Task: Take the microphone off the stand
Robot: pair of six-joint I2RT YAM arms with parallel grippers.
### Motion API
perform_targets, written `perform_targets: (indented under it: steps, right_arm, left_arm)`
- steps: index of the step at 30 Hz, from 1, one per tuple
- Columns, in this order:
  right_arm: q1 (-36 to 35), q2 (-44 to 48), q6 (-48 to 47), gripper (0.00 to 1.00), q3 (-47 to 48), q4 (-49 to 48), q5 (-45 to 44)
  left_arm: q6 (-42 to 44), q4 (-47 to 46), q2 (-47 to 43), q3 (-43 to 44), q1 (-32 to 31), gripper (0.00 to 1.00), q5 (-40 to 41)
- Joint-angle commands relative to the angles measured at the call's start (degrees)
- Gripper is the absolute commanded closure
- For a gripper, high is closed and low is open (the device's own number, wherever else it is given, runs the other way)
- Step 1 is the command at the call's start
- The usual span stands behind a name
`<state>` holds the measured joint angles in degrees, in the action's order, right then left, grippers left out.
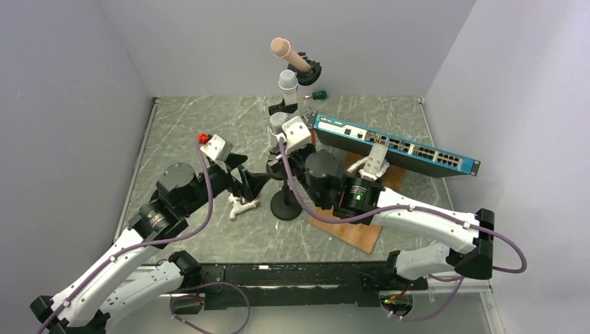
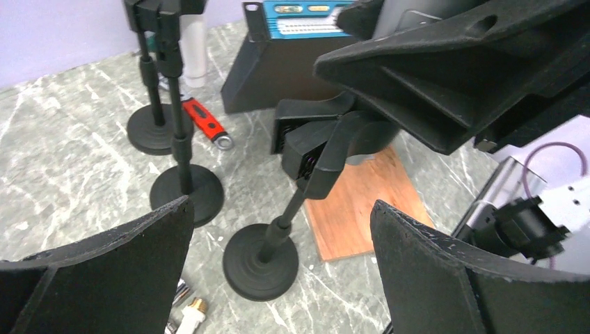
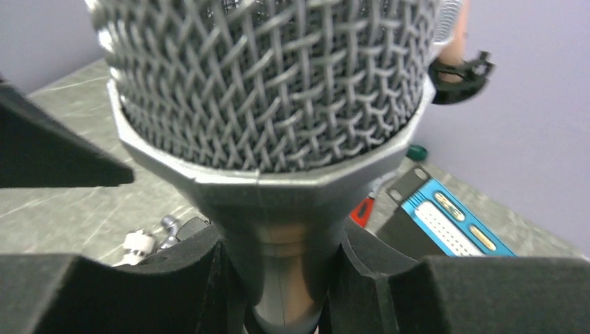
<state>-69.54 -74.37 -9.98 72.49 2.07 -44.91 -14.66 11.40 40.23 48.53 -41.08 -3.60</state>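
Observation:
A silver mesh-headed microphone stands over the nearest black stand. My right gripper is shut on its grey body just below the head. In the right wrist view the head fills the frame, and the right gripper has both pads pressed on the body. My left gripper is open and empty, just left of the stand's pole. In the left wrist view the left gripper frames the stand's base and its black clip. Whether the microphone sits in the clip is hidden.
Two more stands stand behind, one with a grey microphone, and a pink thing sits in a black holder at the back wall. A blue network switch lies at the right, over a wooden board. A red-handled tool and a white fitting lie nearby.

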Motion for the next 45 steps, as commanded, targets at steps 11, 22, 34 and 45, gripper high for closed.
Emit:
perform_targets:
  steps: [11,22,34,45]
  right_arm:
    - [10.5,4.7,2.1,1.00,-1.2,6.3,43.4]
    - [12.4,4.2,4.0,1.00,-1.6,5.2,47.2]
    - [13.4,5.8,4.8,1.00,-3.2,4.1,48.0]
    - [13.4,5.9,5.1,1.00,-3.0,3.8,48.6]
  left_arm:
    - [7.4,-4.3,1.8,2.4,-0.1,0.01,-11.6]
    - [7.1,-7.9,9.5,5.0,3.1,0.06,-17.8]
    - [6.4,-8.0,10.0,3.1,3.1,0.01,-19.0]
    - [6.2,-7.7,12.5,4.4,3.2,0.26,-19.3]
